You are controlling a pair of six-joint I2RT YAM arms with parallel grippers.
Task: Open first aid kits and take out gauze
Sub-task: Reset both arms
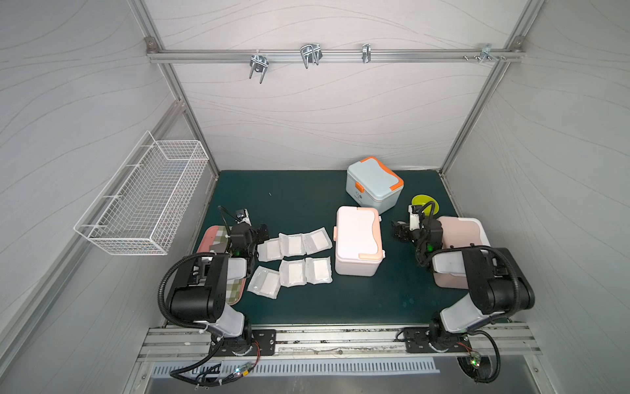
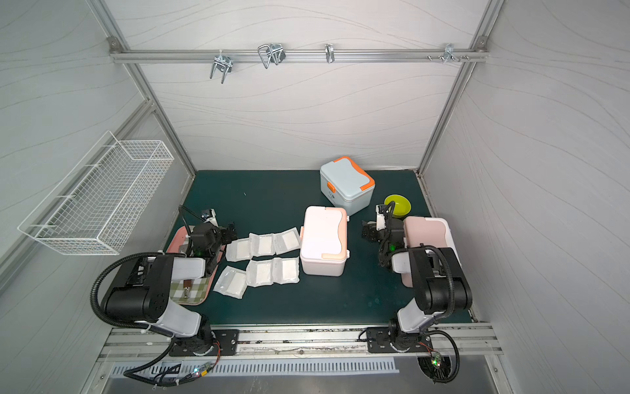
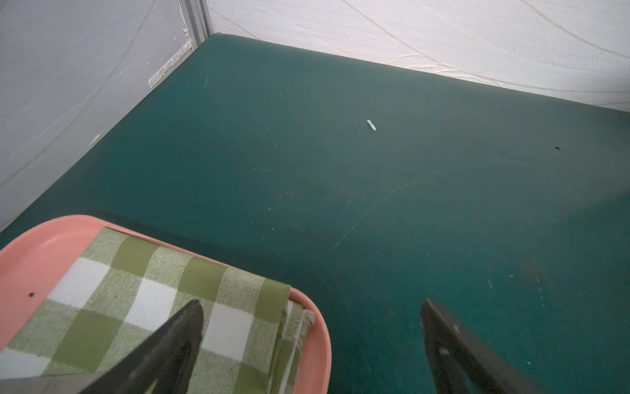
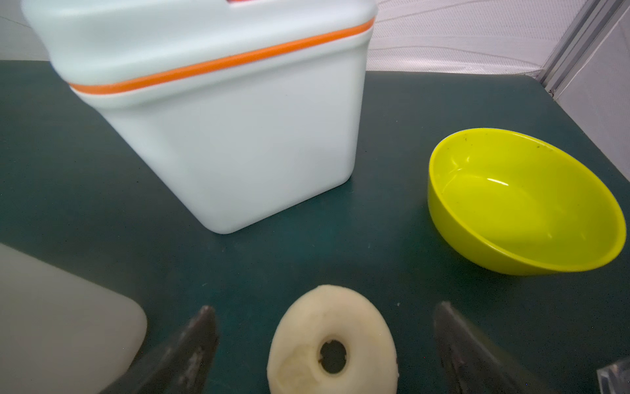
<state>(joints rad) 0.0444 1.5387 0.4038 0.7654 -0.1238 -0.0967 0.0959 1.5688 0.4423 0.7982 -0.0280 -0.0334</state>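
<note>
**Left gripper** [image 3: 311, 305]: jaws wide, nothing held. One finger hangs over the corner of the pink tray [image 3: 41, 259]; the other hangs over bare green mat [image 3: 341, 170].

**Right gripper** [image 4: 324, 307]: jaws wide, nothing held. A cream ring [image 4: 300, 327] lies on the mat between the fingers, clear of both.

**Gauze** [image 1: 290, 244]: six sealed pouches in two rows of three on the mat. They lie between the left gripper and the white kit [image 1: 358, 238], and the end pouches lie just beside that kit's wall.

**Kits**
- The white kit sits mid-mat with its lid down.
- The pale blue kit [image 1: 373, 184] stands behind it, near the back edge, with its lid down.
- The dusty pink kit [image 1: 460, 235] sits at the mat's right edge, partly hidden by the right arm.

**Open room**
- The far left of the mat is bare up to the walls, except for a white speck [image 3: 371, 125].
- The front strip is also bare.

**View differences**
- The ring shows only in the right wrist view.
- The yellow-green bowl [image 4: 525, 201] is whole there but half-hidden in the top views.
- The checked cloth [image 3: 153, 290] is plainest in the left wrist view.
- A small brown item [image 2: 186, 286] on the cloth shows in a top view only.
</note>
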